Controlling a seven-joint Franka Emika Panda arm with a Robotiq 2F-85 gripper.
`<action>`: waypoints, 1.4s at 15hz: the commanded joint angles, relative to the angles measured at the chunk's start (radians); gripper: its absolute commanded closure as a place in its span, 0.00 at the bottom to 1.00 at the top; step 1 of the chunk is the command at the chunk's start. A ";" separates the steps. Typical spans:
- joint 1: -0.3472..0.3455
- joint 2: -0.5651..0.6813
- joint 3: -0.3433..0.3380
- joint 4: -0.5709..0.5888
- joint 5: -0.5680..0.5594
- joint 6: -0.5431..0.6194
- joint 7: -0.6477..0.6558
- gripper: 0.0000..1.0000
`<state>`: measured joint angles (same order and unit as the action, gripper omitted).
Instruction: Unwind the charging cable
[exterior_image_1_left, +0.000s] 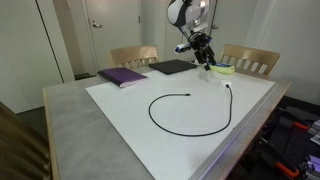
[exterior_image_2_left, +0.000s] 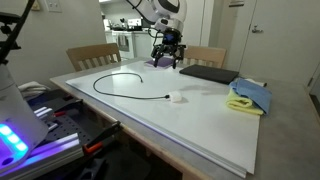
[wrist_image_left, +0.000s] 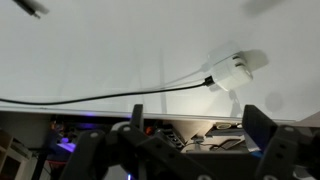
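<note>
Hovering arm (exterior_image_1_left: 185, 14), jaws spread, empty, above charging cable (wrist_image_left: 120, 94)

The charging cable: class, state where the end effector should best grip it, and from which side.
Probably the white plug block, from straight above: it is the only bulky, rigid part and lies flat on the table, while the thin cord hugs the surface.
</note>
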<state>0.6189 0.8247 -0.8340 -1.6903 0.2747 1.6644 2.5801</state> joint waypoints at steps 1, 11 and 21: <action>-0.173 -0.131 0.232 0.041 -0.139 -0.108 -0.028 0.00; -0.469 -0.289 0.655 -0.059 -0.118 -0.121 -0.004 0.00; -0.509 -0.307 0.710 -0.102 -0.113 0.021 -0.045 0.00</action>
<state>0.1525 0.5752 -0.1632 -1.7133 0.1439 1.5820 2.5754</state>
